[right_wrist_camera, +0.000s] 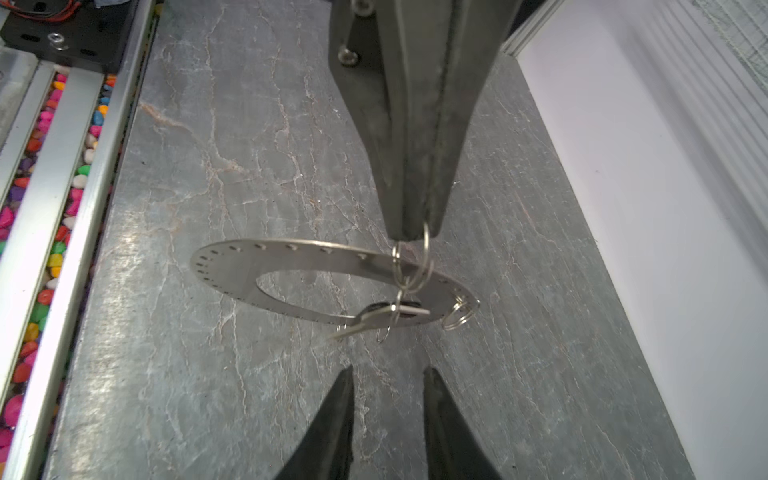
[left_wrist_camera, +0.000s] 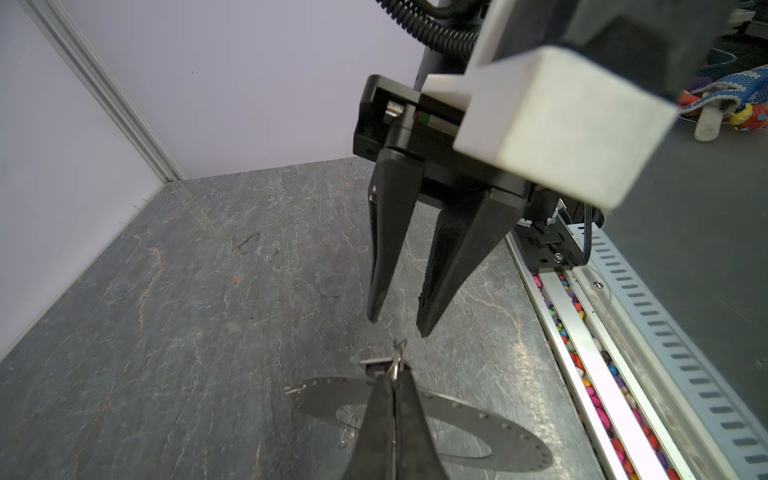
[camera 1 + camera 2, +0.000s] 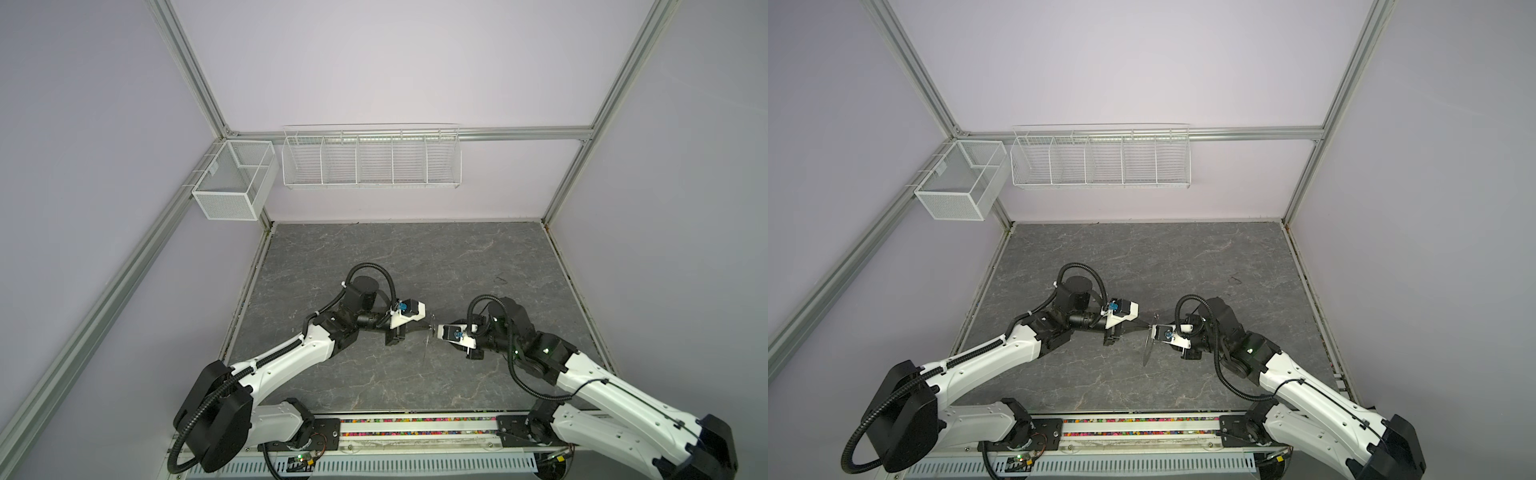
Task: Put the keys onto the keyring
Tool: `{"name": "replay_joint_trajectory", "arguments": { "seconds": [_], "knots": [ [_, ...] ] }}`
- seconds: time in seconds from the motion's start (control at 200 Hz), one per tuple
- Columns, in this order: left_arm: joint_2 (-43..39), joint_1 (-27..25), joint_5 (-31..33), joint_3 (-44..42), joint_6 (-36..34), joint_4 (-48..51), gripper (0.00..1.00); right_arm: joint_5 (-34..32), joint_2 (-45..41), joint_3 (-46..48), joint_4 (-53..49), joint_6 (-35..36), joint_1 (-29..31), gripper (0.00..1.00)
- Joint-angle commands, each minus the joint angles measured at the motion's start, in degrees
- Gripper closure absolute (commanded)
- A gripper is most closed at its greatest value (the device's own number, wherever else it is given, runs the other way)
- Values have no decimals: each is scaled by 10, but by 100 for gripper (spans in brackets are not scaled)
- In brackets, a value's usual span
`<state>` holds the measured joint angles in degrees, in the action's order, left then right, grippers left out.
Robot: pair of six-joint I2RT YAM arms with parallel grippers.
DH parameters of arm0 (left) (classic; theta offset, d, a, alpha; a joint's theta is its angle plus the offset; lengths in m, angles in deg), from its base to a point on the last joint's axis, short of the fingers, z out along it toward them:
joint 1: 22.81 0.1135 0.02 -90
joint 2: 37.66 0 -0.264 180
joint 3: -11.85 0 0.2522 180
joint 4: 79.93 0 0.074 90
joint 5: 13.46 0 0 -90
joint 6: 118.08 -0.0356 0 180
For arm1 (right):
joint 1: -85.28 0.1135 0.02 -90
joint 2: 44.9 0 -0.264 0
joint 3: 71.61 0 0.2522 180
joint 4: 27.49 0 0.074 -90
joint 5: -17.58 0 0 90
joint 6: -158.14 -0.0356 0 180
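**Left pins the ring in the air, right stands off empty**

- Left gripper (image 1: 411,230): jaws fully closed on a small split ring (image 1: 424,239). That ring is linked through the rim holes of the keyring (image 1: 232,266). I cannot tell whether the tips also nip the rim itself.
- The high pinch point is probably deliberate. The plate hangs free and clear of the desk (image 3: 1142,257), so the rim holes and the loose ring can be reached from the far side.
- Keyring: mid-scene between the two arms. In a top view it hangs edge-on under the point where the jaws meet (image 3: 1147,347). In the right wrist view its face, centre hole and rim holes are plain.
- Key (image 1: 368,321): a silver blade with a dark tag, dangling by a wire loop against the lower part of the plate. It looks threaded on.
- A pale sliver beside the key may be a white tag, but it is too small to call. I can't pick out a second key, and none shows on the desk.
- A spare split ring (image 1: 459,311) sits at the plate's rim, just beside the key.
- Right gripper (image 2: 398,326): jaws partly apart with nothing between them. The tips point at the held ring from close by and touch nothing.
- My read is that the right gripper is lined up head-on so it can pinch the ring or the key while the left acts as a fixed clamp.
- Risk: the plate is free to swing on the links, so any nudge will shift the target.
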<state>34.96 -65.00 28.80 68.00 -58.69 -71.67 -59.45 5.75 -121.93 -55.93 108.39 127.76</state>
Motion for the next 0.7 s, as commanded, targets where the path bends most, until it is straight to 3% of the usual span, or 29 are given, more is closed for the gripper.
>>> {"name": "replay_joint_trajectory", "arguments": {
  "seconds": [0.0,0.105,0.315,0.695],
  "knots": [
    [-15,6,6,-16,19,-56,100,25,-17,-25,19,-86,-9,68],
    [-17,7,21,-25,27,-92,100,65,-16,-36,21,-125,-12,69],
    [-18,9,27,-33,39,-127,100,86,4,-40,48,-182,-13,70],
    [-21,9,19,-42,49,-145,100,67,42,-42,97,-236,-14,69]
  ]
}}
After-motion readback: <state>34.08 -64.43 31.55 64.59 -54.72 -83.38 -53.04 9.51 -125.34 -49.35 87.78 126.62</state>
